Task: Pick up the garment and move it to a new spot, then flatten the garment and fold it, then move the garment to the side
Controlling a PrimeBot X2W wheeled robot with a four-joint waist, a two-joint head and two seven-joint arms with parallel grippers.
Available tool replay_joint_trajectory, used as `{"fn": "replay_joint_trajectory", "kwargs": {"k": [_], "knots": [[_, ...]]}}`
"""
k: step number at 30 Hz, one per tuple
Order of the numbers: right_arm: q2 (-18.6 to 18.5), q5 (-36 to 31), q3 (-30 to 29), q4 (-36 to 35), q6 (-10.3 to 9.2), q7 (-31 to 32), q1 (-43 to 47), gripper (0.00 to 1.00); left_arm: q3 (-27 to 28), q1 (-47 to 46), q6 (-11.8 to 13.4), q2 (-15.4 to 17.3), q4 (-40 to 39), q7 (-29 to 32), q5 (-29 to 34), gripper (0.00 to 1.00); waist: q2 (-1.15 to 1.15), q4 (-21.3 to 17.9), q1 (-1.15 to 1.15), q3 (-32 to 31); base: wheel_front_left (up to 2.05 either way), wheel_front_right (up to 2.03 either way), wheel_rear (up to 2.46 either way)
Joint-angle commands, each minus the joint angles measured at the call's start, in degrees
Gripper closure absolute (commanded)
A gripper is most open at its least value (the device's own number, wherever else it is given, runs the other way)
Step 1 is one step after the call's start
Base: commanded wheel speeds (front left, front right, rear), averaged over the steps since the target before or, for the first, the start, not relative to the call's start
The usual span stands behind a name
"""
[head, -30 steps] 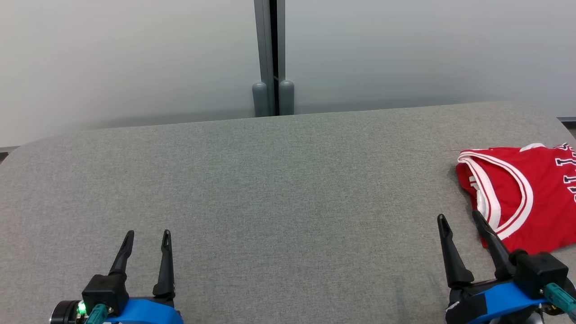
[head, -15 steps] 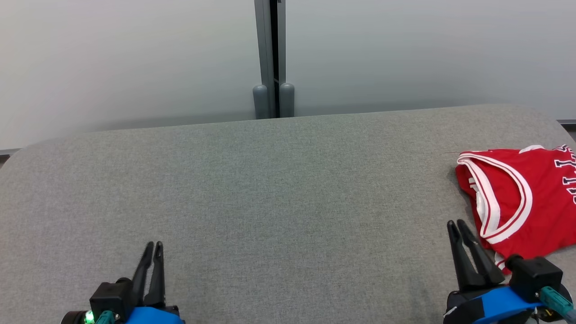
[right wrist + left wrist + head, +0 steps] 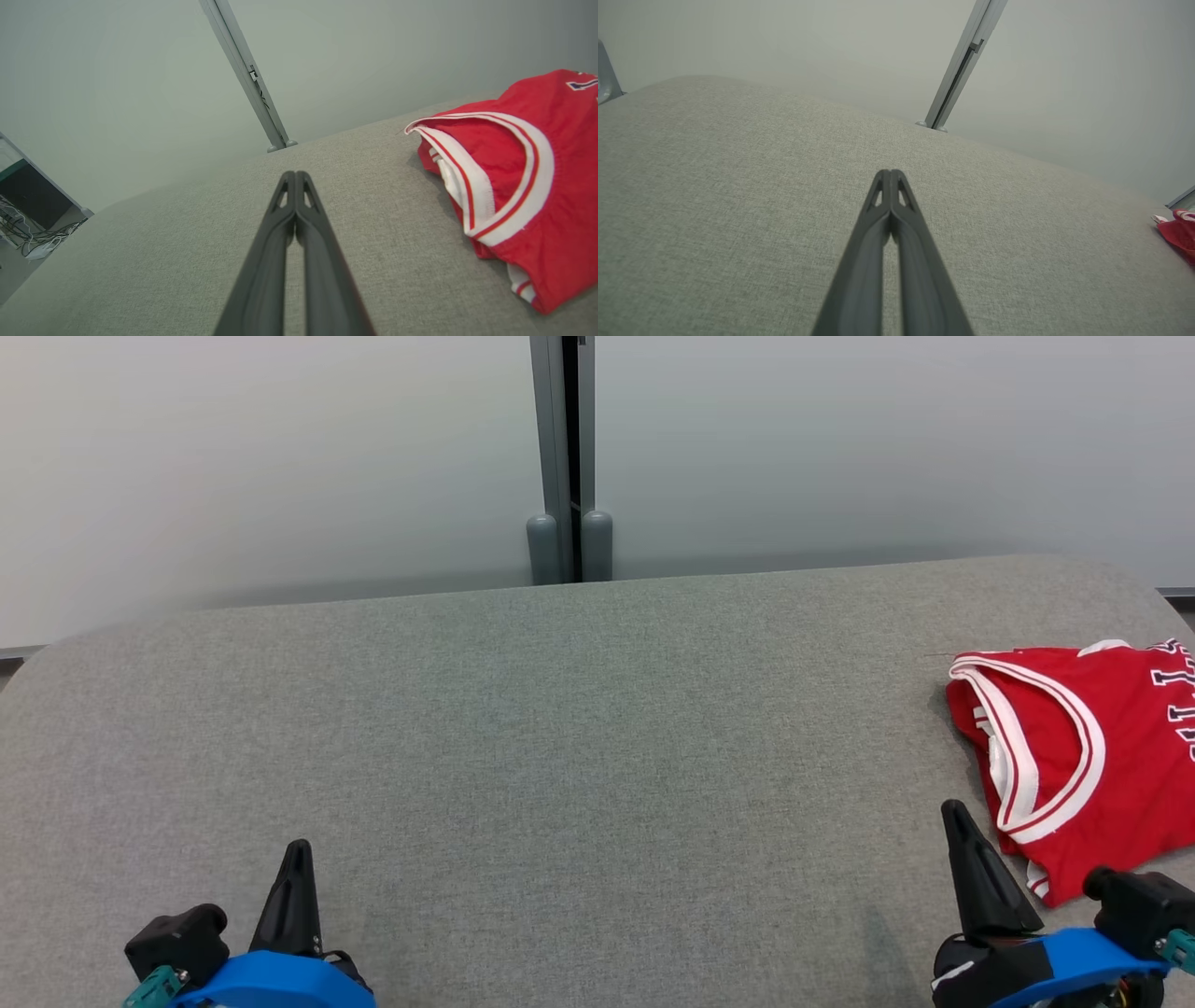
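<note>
A: Starting at the near edge of the grey padded table [image 3: 560, 756]: the left gripper [image 3: 297, 859] sits low at the table's near-left corner. Its two dark fingers are pressed tip to tip with nothing between them.

B: Same at the near-right corner. The right gripper [image 3: 958, 817] is pinched flat shut and carries nothing. Its wrist view shows table fabric to the left of the fingers and red cloth over to the right.

A: So both claws are empty. Where's the garment?

B: Just beyond the right gripper, at the table's right end. It's a red basketball jersey [image 3: 1074, 747] with white trim and dark lettering. It lies on the table near those fingers but apart from them, and the edge of the head view cuts part of it off.

A: Is it spread out?

B: No, it's a compact bundle with the layers doubled over and an armhole's white band curving across the top. To my eye it reads as folded and parked at the side. That would mean the pick-up, the flattening, the fold and the final shift are all done.

A: Fair, though the fold isn't razor neat, and its far-right part is out of frame.

B: Agreed. I'd call it done or very nearly, with a tidy-up left at most.

A: And past the table's far edge, a grey post [image 3: 565, 457] stands between pale wall panels [image 3: 280, 457].
</note>
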Motion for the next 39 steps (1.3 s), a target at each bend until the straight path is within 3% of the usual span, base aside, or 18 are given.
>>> {"fn": "replay_joint_trajectory", "kwargs": {"k": [1,19,39], "knots": [[-0.64,3.06,-0.21,-0.24,0.0,0.25,-1.77,1.0,1.3,-1.86,-0.6,-0.04,-0.76,0.53,-2.39,1.0,0.0,0.03,0.0,-0.02,0.0,0.0,0.0],[-1.14,19.81,-0.66,2.44,0.0,1.84,-3.54,1.0,5.74,-3.07,-3.29,-2.45,-0.89,4.58,-16.26,1.0,0.0,0.24,0.0,-0.27,0.0,0.0,0.0],[-1.36,34.1,-1.35,4.83,0.0,3.52,-5.16,1.0,9.67,-4.08,-5.61,-4.59,-0.96,8.11,-28.24,1.0,0.0,0.45,0.0,-0.53,0.0,0.0,0.0]]}}
